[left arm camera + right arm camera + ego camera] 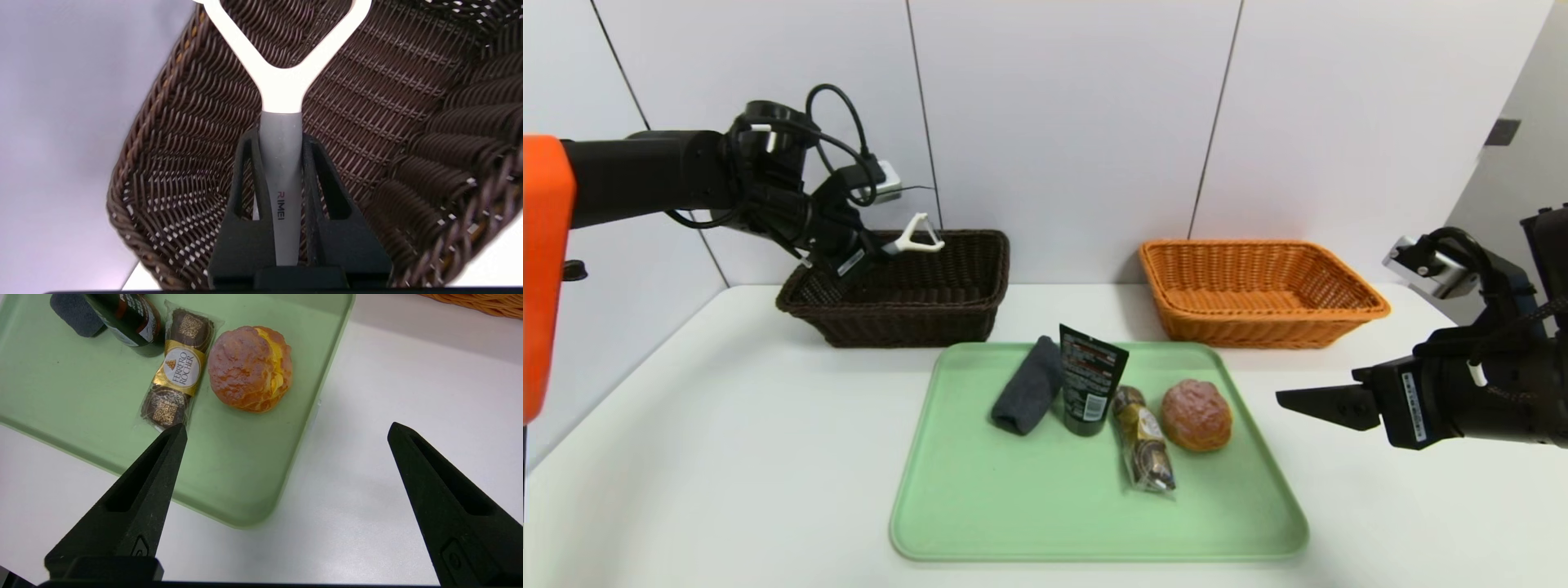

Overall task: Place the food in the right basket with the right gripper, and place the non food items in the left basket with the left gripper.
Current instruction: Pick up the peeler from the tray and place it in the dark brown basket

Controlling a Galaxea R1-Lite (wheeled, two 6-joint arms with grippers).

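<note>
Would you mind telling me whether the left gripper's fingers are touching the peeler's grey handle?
Touching. In the left wrist view, the left gripper has both fingers pressed flush against the grey handle of the peeler, no gap either side, above the dark brown basket.

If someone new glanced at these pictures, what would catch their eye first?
Probably the left hand holding the white peeler by its grey handle above the dark brown basket. Next, the green tray at mid-table, with the pink-topped bun near its right edge.
</note>
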